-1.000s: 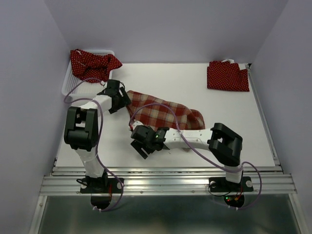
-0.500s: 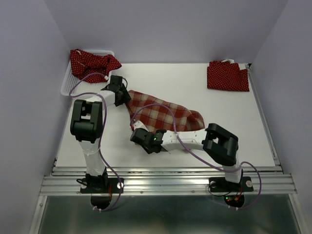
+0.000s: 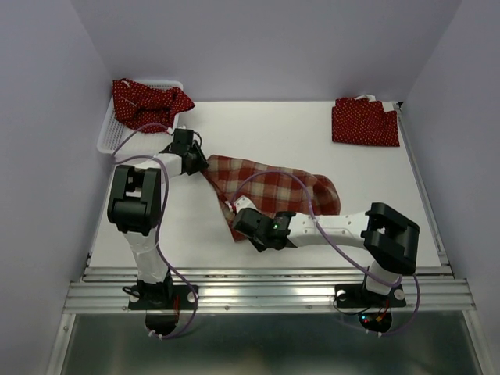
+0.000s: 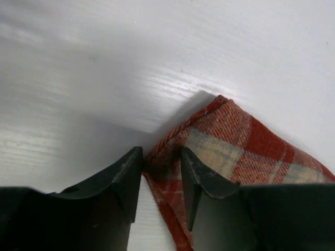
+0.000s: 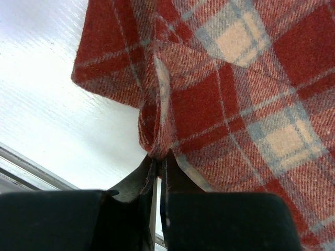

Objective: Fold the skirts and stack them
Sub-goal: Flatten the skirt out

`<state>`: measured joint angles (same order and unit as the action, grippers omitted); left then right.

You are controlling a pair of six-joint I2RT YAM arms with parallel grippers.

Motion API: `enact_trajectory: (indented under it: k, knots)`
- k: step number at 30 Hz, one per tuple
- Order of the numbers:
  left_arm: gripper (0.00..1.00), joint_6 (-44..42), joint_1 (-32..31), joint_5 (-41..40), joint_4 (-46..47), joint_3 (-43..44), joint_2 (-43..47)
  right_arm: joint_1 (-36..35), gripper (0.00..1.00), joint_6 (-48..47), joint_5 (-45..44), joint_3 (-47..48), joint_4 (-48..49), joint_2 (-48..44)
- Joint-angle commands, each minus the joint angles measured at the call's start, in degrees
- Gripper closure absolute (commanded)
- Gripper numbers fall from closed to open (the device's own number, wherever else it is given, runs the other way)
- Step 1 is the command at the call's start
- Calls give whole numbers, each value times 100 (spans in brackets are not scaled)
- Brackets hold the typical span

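Plaid skirt [image 3: 269, 187] lies spread mid-table [image 3: 258, 125]. I judge this is the grasp before its first fold: my right gripper [image 5: 157, 157] pinches the near edge and my left gripper [image 4: 161, 162] is closing on the far-left corner. Next, both must lift together. One dotted skirt [image 3: 148, 101] fills the basket [image 3: 105, 139]; the folded dotted skirt [image 3: 363, 121] sits far right, obstructing nothing.

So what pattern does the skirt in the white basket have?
Dark red skirt with white dots, best in top view.
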<state>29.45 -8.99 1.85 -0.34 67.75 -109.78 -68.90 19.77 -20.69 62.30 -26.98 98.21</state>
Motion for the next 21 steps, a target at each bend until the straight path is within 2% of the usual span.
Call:
enact_trajectory:
  k: [1, 2, 4, 5, 6, 7, 9, 12, 15, 17, 18, 21]
  knots:
    - [58, 34, -155, 422, -80, -534, 350, -9, 99, 115, 30, 80, 70, -110]
    - [59, 43, -181, 474, -46, -639, 439, -9, 99, 124, 30, 106, 70, -75]
    - [66, 87, -225, 624, 129, -1016, 720, 43, 99, 159, 12, 150, 70, -92]
    - [74, 113, -234, 606, 244, -1183, 773, 44, 99, 176, 30, 159, 70, -144]
    - [92, 122, -226, 537, 245, -1211, 808, 44, 99, 168, 30, 159, 70, -206]
    - [100, 140, -226, 362, 184, -1194, 783, 44, 99, 159, 47, 142, 62, -284]
    - [100, 44, -217, 386, 43, -1097, 791, 44, 99, 124, 21, 116, 18, -565]
    - [100, 25, -217, 597, 131, -1228, 1413, 44, 99, 80, -181, 133, -237, -1101]
    - [100, 174, -225, 790, 87, -1403, 2660, 44, 99, 71, -278, 264, -755, -1619]
    - [100, 481, -278, 861, 69, -1562, 3898, 44, 99, -86, -103, 387, -1063, -2278]
    - [100, 587, -304, 792, 86, -1615, 4729, 44, 99, -174, 11, 423, -1159, -2785]
    - [100, 921, -436, 484, -70, -1598, 6050, 44, 99, -483, 214, 484, -1107, -3552]
